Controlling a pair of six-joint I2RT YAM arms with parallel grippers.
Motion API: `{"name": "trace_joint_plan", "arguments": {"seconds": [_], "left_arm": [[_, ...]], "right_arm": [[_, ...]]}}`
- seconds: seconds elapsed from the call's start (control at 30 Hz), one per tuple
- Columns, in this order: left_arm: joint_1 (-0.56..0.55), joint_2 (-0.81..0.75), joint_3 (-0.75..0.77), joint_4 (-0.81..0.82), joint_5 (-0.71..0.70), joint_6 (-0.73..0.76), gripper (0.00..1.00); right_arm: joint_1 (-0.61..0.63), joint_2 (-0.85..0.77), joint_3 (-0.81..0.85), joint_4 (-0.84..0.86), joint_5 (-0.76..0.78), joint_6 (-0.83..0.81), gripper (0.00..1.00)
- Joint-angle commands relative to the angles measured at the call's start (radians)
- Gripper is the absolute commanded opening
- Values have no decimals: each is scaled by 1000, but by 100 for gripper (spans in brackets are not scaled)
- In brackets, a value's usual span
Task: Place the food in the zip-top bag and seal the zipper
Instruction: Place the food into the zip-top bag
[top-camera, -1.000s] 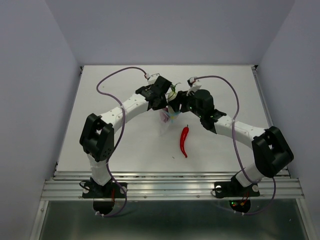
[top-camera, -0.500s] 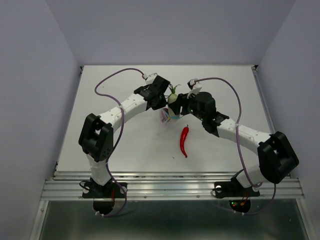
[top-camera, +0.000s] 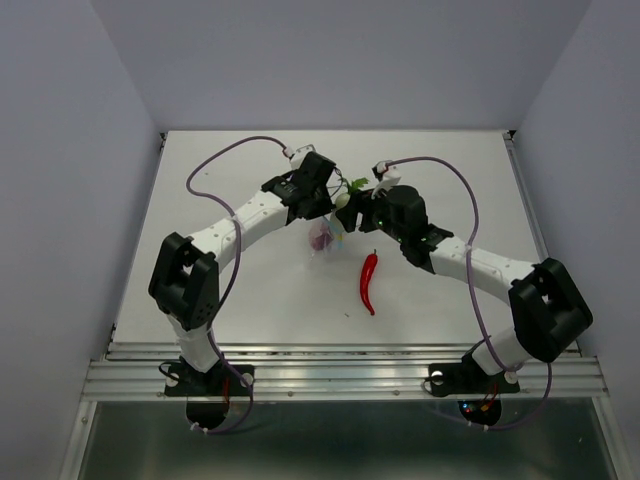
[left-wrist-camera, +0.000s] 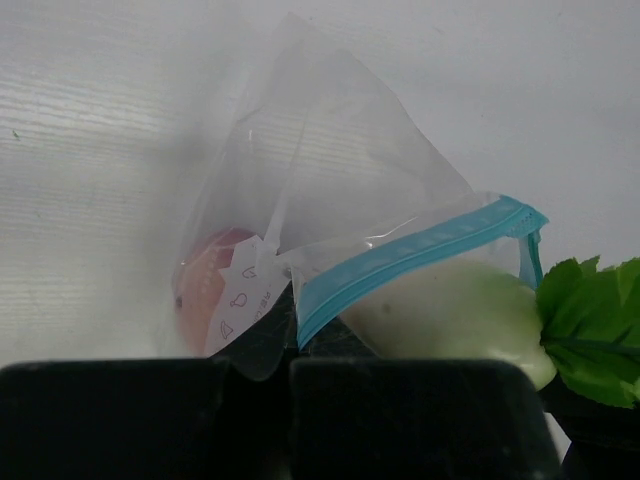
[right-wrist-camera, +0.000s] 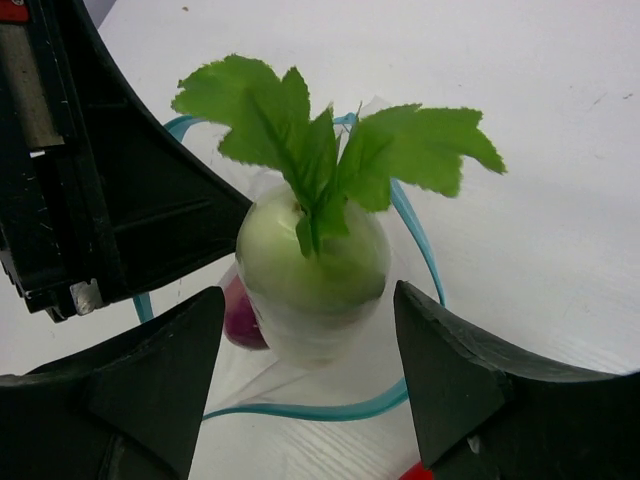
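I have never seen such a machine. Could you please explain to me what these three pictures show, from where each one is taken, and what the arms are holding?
The machine is two robot arms fixed side by side at the near edge of a white table. The wide picture comes from a camera above and behind them. The other two come from small cameras on each wrist, so each shows its own dark fingers at the bottom.

The left gripper holds up a clear zip-top bag by its edge, near the blue zipper. A purple-red onion is already inside.

The white radish, green leaves up, sits partway in the bag's open mouth. The right gripper is open around it; its fingers do not seem to touch it.

A red chili lies on the table, not yet bagged.
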Motion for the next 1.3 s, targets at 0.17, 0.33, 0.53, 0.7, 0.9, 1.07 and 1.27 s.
{"name": "trace_joint_plan", "arguments": {"seconds": [0.17, 0.33, 0.53, 0.7, 0.9, 1.07, 1.27], "left_arm": [[4, -60, -25, 55, 10, 47, 0], [2, -65, -35, 61, 10, 58, 0], [2, -63, -39, 69, 19, 63, 0], [1, -66, -38, 72, 28, 63, 0], [2, -71, -35, 73, 28, 64, 0], [2, -73, -30, 77, 33, 69, 0], [1, -79, -35, 93, 45, 79, 0]], "right_arm": [[8, -60, 75, -45, 12, -21, 78], [8, -78, 121, -117, 71, -1, 80], [8, -92, 161, -148, 130, 28, 74], [8, -52, 199, -177, 124, 31, 58], [8, 18, 259, -252, 121, 33, 25], [8, 49, 271, -311, 95, 24, 17], [8, 71, 268, -315, 81, 19, 17]]}}
